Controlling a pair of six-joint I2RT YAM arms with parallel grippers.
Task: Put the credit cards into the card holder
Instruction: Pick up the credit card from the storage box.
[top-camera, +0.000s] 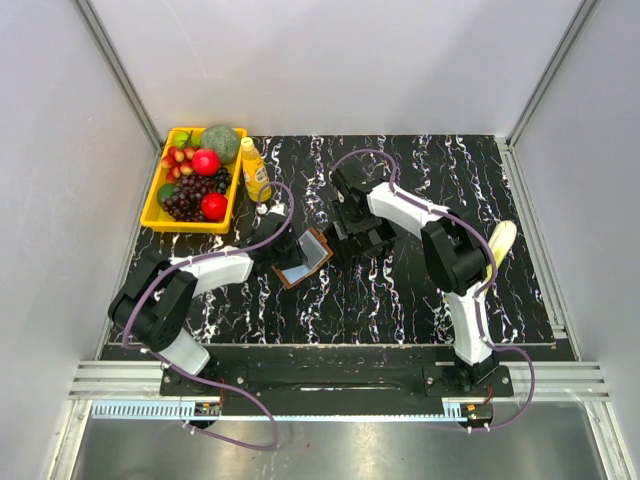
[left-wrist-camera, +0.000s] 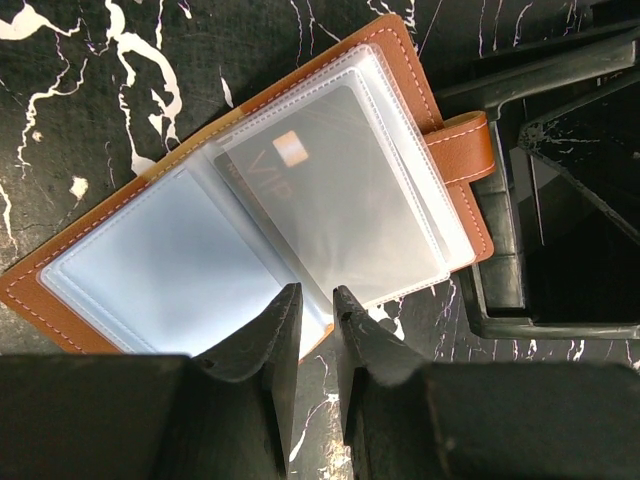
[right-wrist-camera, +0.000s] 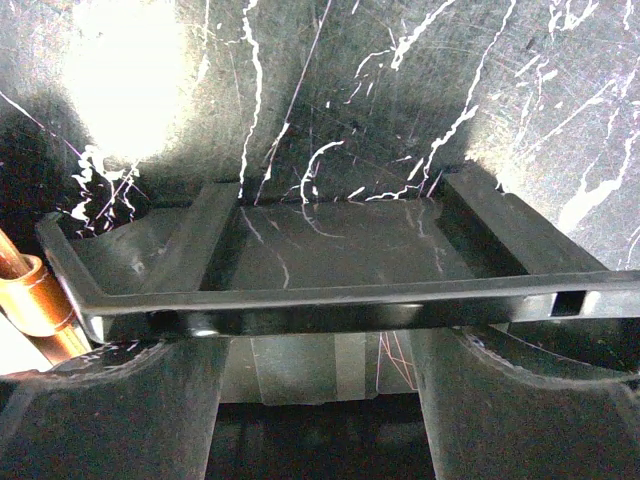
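Pinching the open brown leather card holder (left-wrist-camera: 300, 200), the left claw (left-wrist-camera: 317, 297) should be held steady; the right claw (right-wrist-camera: 315, 352) is spread open.

1. Top view: evenly bright, sharp, shadows soft.
2. Left wrist: milky sheen on the holder (left-wrist-camera: 300, 200), near fingers (left-wrist-camera: 265, 340) blurred.
3. Right wrist: hotspot blows out the table (right-wrist-camera: 130, 70), dim below.

black marbled table (top-camera: 390, 300) — on it yellow fruit basket (top-camera: 190, 227), bottle (top-camera: 255, 170), card holder (top-camera: 303, 260), black tray (right-wrist-camera: 300, 300), banana (top-camera: 500, 245).
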